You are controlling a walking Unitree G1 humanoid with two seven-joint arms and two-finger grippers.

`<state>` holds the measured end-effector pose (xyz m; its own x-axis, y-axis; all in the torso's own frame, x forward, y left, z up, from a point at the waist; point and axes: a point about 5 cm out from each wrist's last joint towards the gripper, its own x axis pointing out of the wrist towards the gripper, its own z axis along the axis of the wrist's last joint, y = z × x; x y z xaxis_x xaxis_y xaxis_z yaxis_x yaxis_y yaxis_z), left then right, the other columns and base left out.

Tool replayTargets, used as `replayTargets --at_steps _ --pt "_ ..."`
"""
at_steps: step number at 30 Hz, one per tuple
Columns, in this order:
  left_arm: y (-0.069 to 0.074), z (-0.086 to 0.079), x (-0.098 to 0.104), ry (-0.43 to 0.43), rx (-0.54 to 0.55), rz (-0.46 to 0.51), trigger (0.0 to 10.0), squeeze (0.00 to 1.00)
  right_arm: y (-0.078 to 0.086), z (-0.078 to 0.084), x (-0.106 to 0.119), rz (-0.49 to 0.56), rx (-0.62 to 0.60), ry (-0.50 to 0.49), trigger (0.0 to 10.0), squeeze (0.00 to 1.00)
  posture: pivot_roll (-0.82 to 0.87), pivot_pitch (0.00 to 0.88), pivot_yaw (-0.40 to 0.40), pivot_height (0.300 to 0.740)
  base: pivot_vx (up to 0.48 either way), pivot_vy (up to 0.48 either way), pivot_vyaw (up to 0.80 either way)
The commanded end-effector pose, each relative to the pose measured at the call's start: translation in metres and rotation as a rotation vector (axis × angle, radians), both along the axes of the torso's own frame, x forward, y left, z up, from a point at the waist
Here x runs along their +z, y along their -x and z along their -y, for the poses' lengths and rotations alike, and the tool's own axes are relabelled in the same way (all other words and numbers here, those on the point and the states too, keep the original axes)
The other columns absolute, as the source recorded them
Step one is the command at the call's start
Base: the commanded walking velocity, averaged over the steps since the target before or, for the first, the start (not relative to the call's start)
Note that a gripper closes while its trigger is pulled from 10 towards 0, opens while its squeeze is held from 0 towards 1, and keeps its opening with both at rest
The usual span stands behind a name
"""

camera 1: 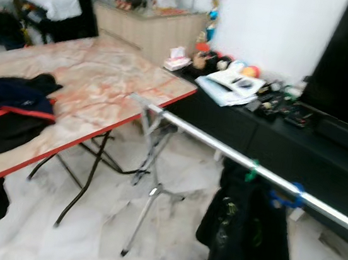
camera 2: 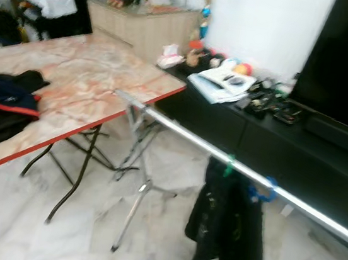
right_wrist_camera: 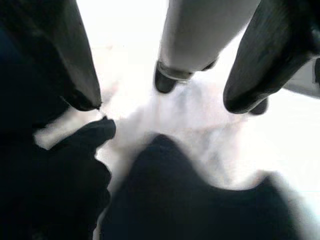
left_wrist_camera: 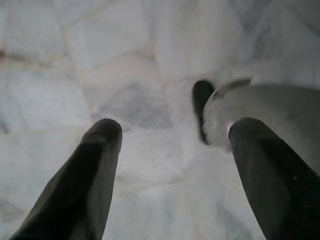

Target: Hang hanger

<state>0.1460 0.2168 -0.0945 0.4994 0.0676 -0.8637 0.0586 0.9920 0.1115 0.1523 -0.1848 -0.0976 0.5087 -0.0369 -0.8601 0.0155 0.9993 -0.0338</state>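
Note:
A silver clothes rail [camera 1: 234, 155] on a tripod stand [camera 1: 147, 196] runs from the table corner toward the right. A green hanger hook [camera 1: 253, 171] and a blue hanger hook [camera 1: 286, 196] sit on it, with black garments [camera 1: 243, 240] hanging below. A heap of dark clothes with a red stripe [camera 1: 11, 113] lies on the table's left part. My left gripper [left_wrist_camera: 175, 145] hangs open over the marble floor, beside my own leg [left_wrist_camera: 270, 115]. My right gripper [right_wrist_camera: 165, 100] is open too, with dark fabric [right_wrist_camera: 190, 200] below it and nothing between its fingers.
The folding table [camera 1: 105, 71] has a marble-patterned top with a red edge. A low black TV console [camera 1: 275, 136] behind the rail carries papers and small items. A wooden cabinet [camera 1: 148, 28] stands at the back. Open floor lies in front of the rail.

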Motion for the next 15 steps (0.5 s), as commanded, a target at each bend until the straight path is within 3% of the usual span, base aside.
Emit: replayTargets --at_steps 1,15 --pt "0.0038 0.0003 -0.0017 -0.005 -0.001 -0.021 10.0 0.00 -0.0007 0.0003 0.0004 0.004 -0.004 -0.002 10.0 0.00 -0.03 0.028 0.019 0.740 0.000 0.270 0.00" --pt "-0.0039 0.0041 0.0000 0.001 -0.004 -0.016 10.0 0.00 -0.0007 0.0004 0.0004 0.003 -0.002 0.000 10.0 0.00 -0.03 0.021 0.020 0.740 0.000 0.268 0.00"
